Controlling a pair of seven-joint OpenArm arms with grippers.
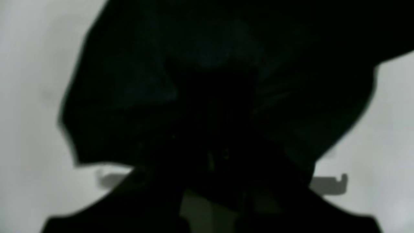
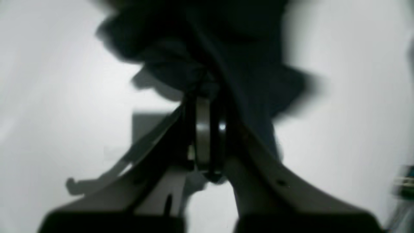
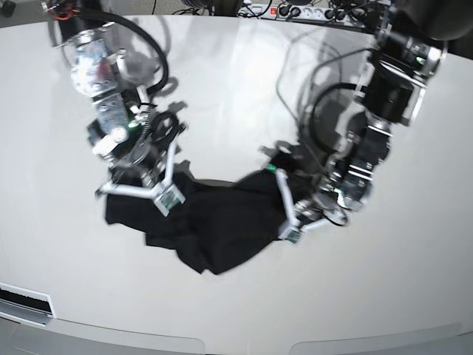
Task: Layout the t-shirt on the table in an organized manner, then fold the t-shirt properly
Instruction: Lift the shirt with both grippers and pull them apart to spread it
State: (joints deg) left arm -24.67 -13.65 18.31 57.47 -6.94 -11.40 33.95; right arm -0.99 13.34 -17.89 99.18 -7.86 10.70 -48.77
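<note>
With both the left claw [image 3: 284, 214] and right claw [image 3: 140, 188] pinching the bunched t-shirt [image 3: 214, 225], uneven pulling could twist it across the bench [image 3: 369, 296].

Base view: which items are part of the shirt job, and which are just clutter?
Part of the job:
- t-shirt, bunched and held between both hands
- table
- right hand, shut on the t-shirt
- left hand, at the t-shirt's other end; also shut on it

Just lying about:
- power strip and cables beyond the far edge
</note>
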